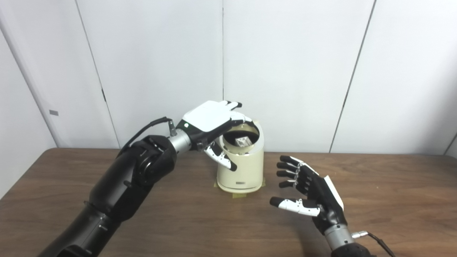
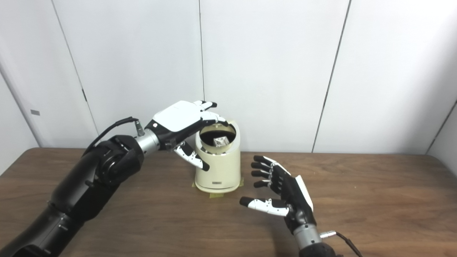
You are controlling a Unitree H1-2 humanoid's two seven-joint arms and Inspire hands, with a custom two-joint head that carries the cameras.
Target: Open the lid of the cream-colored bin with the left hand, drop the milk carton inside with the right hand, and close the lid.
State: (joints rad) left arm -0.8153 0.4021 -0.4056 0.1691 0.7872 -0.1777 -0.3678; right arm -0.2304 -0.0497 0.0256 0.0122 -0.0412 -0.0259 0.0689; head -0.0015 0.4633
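Note:
The cream-colored bin (image 1: 241, 171) stands upright at the middle of the table with its top open. Its lid (image 1: 260, 137) is tipped up at the back right of the opening. A small milk carton (image 1: 244, 141) lies down inside the dark opening. My left hand (image 1: 209, 121) hovers at the bin's top left, palm down, fingers stretched onto the lid's upper edge, thumb hanging beside the bin's wall. My right hand (image 1: 307, 192) is open to the right of the bin, well above the table, palm facing the bin, holding nothing.
The brown wooden table (image 1: 392, 200) runs across the whole view, with white wall panels (image 1: 285, 71) close behind the bin. Bits of tape (image 1: 239, 195) show under the bin's base. A cable (image 1: 375, 239) trails from my right wrist.

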